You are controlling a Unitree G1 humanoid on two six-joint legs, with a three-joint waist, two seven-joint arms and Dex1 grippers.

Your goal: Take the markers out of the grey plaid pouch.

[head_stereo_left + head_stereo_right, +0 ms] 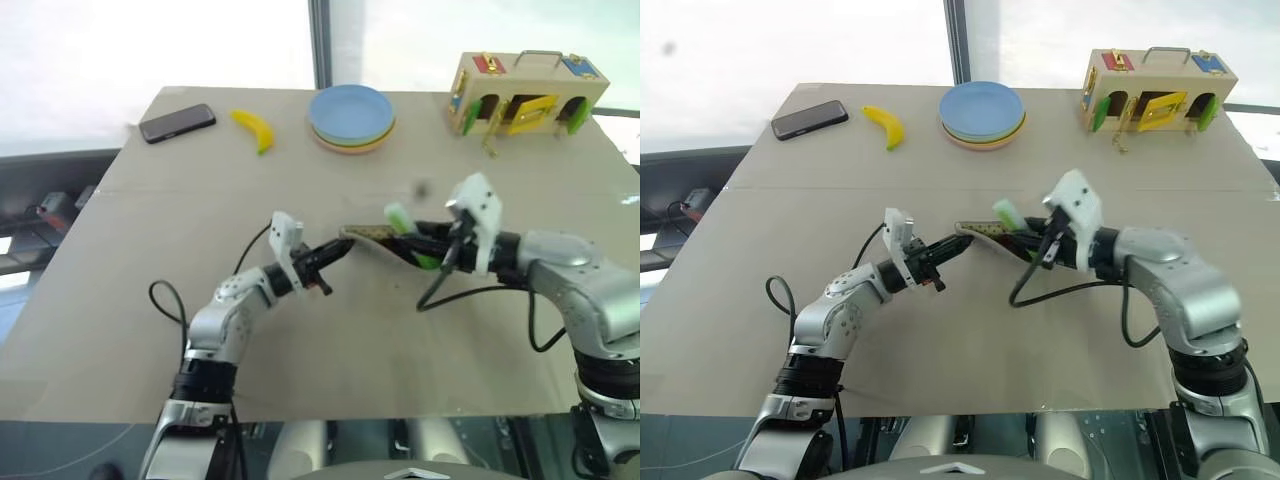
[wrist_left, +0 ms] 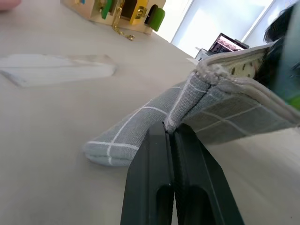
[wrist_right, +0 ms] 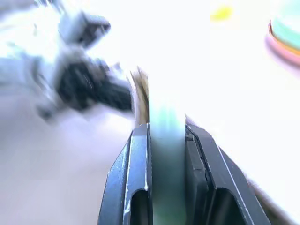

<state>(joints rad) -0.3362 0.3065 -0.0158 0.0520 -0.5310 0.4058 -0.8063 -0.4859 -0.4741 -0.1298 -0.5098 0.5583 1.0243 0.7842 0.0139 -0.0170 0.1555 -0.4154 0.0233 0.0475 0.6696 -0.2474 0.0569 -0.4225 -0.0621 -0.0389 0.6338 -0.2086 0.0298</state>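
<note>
Markers first: from the head's left eye, the light green marker (image 1: 398, 216) is clear of the grey plaid pouch (image 1: 372, 240), which hangs above the middle of the table (image 1: 120, 300), strung between the two arms. The left gripper (image 1: 335, 250) is closed on the pouch's near end. The right gripper (image 1: 425, 240) comes in from the other side, its fingers clamped on the green marker. Further back on the table lie a black phone (image 1: 177, 123), a yellow banana (image 1: 254, 129), a stack of plates (image 1: 351, 118) and a wooden latch box (image 1: 525, 92). The red marker I cannot make out.

Looking along the left wrist, the two black fingers (image 2: 154, 178) are pressed together on a seam of the pouch (image 2: 197, 93), whose far end droops down to the tabletop. Its tan lining shows at the open mouth.

Looking along the right wrist, the picture is smeared, but the fingers (image 3: 136, 178) are squeezed against a pale green stick (image 3: 166, 159) between them, with the other arm blurred beyond.
</note>
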